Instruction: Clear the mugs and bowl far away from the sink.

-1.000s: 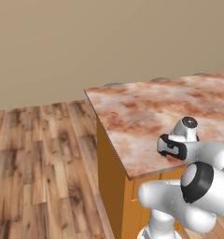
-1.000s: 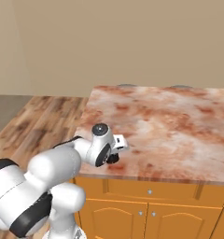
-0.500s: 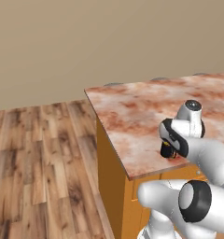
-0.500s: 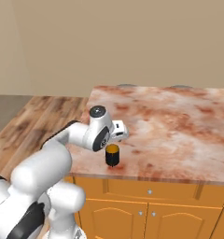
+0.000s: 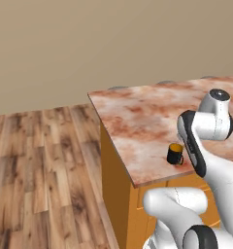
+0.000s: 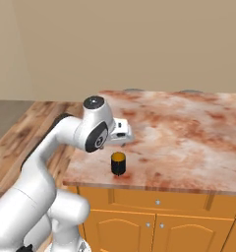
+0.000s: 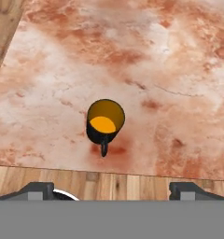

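A black mug with an orange inside (image 6: 118, 163) (image 5: 175, 153) stands upright on the marble counter (image 6: 189, 133), close to its front edge and near the left corner. In the hand view the mug (image 7: 105, 121) sits below me with its handle pointing toward the counter edge. My gripper (image 6: 124, 132) (image 7: 114, 189) hovers above the mug, open, with nothing between its fingertips (image 7: 38, 188). The bowl and the sink are out of view.
The counter's front edge (image 7: 132, 173) runs just below the mug, with orange cabinet doors (image 6: 159, 226) under it. Wooden floor (image 5: 41, 170) lies to the left of the counter. Grey rounded shapes (image 5: 164, 82) peek over the counter's far edge.
The gripper opened and let go of the black mug, which now stands on the counter. The hand then rose up and away from it.
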### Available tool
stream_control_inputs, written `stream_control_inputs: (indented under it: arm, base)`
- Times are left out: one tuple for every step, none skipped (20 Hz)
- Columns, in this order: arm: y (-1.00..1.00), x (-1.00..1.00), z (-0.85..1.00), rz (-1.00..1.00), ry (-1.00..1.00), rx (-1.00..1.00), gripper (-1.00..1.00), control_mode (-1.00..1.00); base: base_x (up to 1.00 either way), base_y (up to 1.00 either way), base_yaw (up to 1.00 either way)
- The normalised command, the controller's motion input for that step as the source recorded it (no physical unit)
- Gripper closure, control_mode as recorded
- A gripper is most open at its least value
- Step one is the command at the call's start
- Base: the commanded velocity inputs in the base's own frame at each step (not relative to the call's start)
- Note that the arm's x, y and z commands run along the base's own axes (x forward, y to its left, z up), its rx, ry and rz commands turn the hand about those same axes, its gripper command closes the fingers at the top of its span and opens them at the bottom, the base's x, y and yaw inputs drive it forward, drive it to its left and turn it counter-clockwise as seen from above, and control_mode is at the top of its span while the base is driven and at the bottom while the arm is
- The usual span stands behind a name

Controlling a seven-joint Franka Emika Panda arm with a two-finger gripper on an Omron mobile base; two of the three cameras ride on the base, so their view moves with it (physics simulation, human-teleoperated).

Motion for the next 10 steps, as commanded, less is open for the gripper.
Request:
stream_control_inputs:
  arm:
    - [0.0,-0.51,0.2,-0.21,0.01,0.0,-1.0,-1.0]
    - [0.0,-0.39,0.16,-0.22,0.03,0.0,-1.0,-1.0]
    - [0.0,-0.3,0.17,-0.23,0.05,0.0,-1.0,-1.0]
    - [0.0,-0.21,0.16,-0.24,0.05,0.0,-1.0,-1.0]
    - [0.0,-0.18,0.15,-0.24,0.04,0.0,-1.0,-1.0]
    - [-0.01,-0.11,0.07,-0.25,0.06,0.0,-1.0,-1.0]
    - [0.0,0.0,0.0,-0.25,0.1,0.0,-1.0,-1.0]
    - [0.0,0.0,0.0,-0.26,0.13,0.0,-1.0,-1.0]
    - [0.0,0.0,0.0,-0.23,0.13,-0.02,-1.0,-1.0]
    - [0.0,0.0,0.0,0.0,0.0,0.0,-1.0,1.0]
  base:
    - [0.0,0.0,0.0]
    - [0.0,0.0,0.0]
    - [0.0,0.0,0.0]
    - [0.0,0.0,0.0]
    - [0.0,0.0,0.0]
    - [0.0,0.0,0.0]
    - [0.0,0.0,0.0]
    - [0.0,0.0,0.0]
    - [0.0,0.0,0.0]
    - [-0.05,0.0,-0.13]
